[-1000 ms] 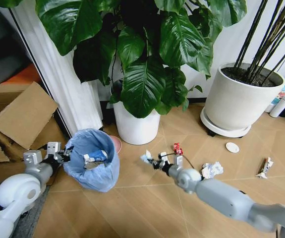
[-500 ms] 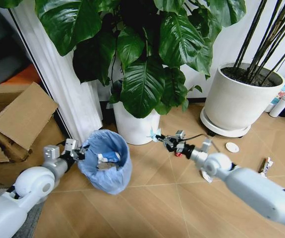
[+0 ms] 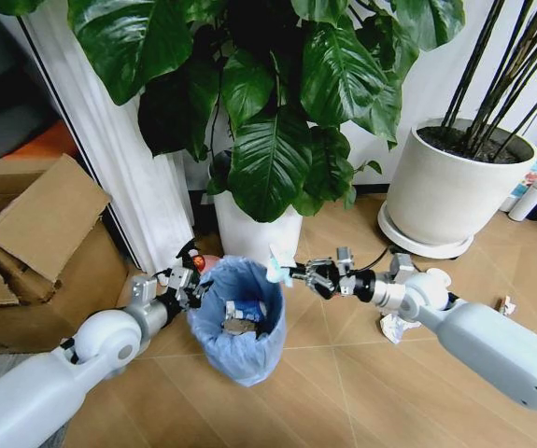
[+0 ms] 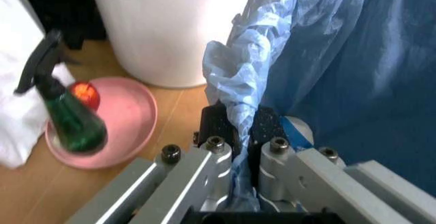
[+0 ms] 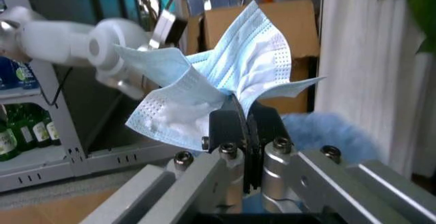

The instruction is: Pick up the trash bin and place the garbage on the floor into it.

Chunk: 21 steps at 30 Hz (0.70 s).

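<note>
Over the trash bin (image 3: 240,322), right gripper (image 3: 289,273) pinches a blue face mask (image 3: 275,265); left gripper (image 3: 190,285) clamps the bin's bag rim.

Bin liner (image 3: 249,289): thin light-blue plastic, crinkled, faintly glossy.
Face mask (image 5: 225,83): soft pale-blue non-woven cloth, dotted embossing along edges, matt.
Left gripper (image 4: 240,132): black matt pads, brushed silver metal links, bolts.
Floor (image 3: 343,383): wood-look planks, smooth, slight sheen.
Plant pot (image 3: 450,191): white, smooth, satin.
Cardboard box (image 3: 39,219): brown, matt.
</note>
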Tool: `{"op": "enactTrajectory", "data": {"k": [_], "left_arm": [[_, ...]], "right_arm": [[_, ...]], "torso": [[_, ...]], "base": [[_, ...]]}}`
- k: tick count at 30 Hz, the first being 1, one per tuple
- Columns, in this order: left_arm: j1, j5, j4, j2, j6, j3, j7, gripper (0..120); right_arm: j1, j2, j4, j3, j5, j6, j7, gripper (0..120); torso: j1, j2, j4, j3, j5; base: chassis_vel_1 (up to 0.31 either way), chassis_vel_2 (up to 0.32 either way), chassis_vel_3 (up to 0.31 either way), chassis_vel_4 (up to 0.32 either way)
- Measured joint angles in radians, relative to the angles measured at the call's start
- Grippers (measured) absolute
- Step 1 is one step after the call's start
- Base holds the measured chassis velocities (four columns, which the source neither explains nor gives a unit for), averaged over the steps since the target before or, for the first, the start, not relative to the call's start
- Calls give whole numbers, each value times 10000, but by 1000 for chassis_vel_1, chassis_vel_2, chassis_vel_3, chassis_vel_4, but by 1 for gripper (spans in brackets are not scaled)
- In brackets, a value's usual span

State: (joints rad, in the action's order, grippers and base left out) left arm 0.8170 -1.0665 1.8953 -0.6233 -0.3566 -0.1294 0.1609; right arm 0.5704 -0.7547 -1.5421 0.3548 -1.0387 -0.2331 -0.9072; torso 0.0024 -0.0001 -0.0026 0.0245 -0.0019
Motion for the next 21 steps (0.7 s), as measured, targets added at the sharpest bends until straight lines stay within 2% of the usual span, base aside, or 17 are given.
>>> {"op": "enactTrajectory", "data": {"k": [5,7,16,17,21], "left_arm": [[-432,-232,-167,-101,1,-222,4,0],[-463,-275,-175,-115,-1,-234,8,0],[-440,-320,-210,-225,-109,-302,113,0],[-440,-320,-210,-225,-109,-302,113,0],[-514,-342,-147,-167,-239,-541,263,0]], "right_arm": [[-373,-655,666,490,306,-22,68,0],[-469,-742,770,587,351,-22,92,4],[-1069,-840,1078,1020,702,102,170,39],[-1069,-840,1078,1020,702,102,170,39],[-1874,-306,956,1668,825,351,45,57]], "torso": [[0,0,2,0,0],[0,0,3,0,0],[0,0,1,0,1],[0,0,1,0,1],[1,0,0,0,3]], "base": [[0,0,0,0],[0,0,0,0],[0,0,0,0],[0,0,0,0],[0,0,0,0]]}}
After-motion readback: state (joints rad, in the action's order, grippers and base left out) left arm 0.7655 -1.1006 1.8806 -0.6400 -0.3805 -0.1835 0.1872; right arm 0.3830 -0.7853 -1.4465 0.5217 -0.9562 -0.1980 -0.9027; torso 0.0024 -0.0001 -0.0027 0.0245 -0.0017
